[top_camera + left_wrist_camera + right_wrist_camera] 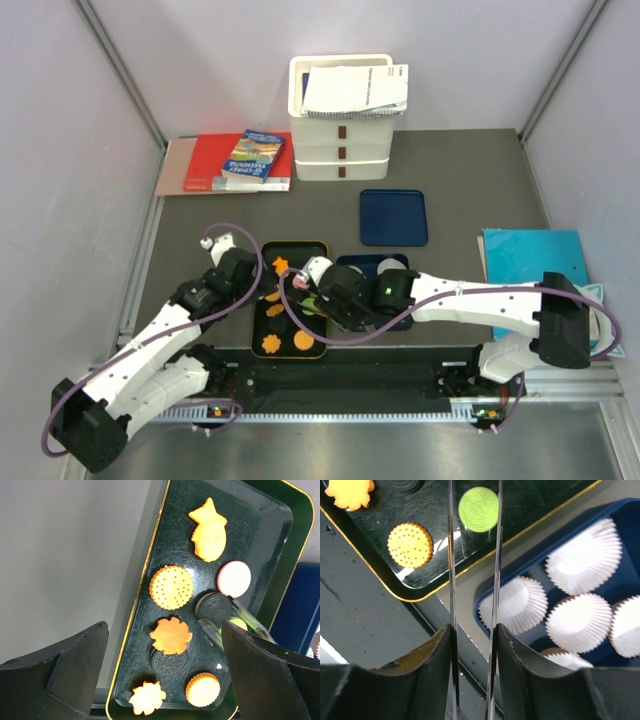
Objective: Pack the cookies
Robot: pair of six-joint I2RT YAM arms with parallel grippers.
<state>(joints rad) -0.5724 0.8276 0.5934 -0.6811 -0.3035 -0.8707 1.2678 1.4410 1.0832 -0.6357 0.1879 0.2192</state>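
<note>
- The cookies [171,586] lay flat on a black tray [260,520] with a thin gold rim, most of them orange: one star-topped, one round and dotted, two flower-edged, and one round sandwich type with a dotted face.
- Among them on the tray were a pink round cookie [234,578], two black ones with embossed faces, and a green cookie [478,509].
- The green cookie's stamped pattern and the black ones' embossing were too fine to read as writing.
- The right hand [474,495] reached over the tray with its clear fingers [451,555] a narrow gap apart on either side of a cookie. I cannot tell whether they pinched it.
- The left hand [164,630] hung above the tray with its dark fingers spread wide and nothing between them.
- Just beside the tray, on the grey tabletop [65,555], stood a blue box [627,570] filled with white pleated paper cups [584,555].
- Well beyond the tray lay a blue-covered book [255,157], its title too small to read.
</note>
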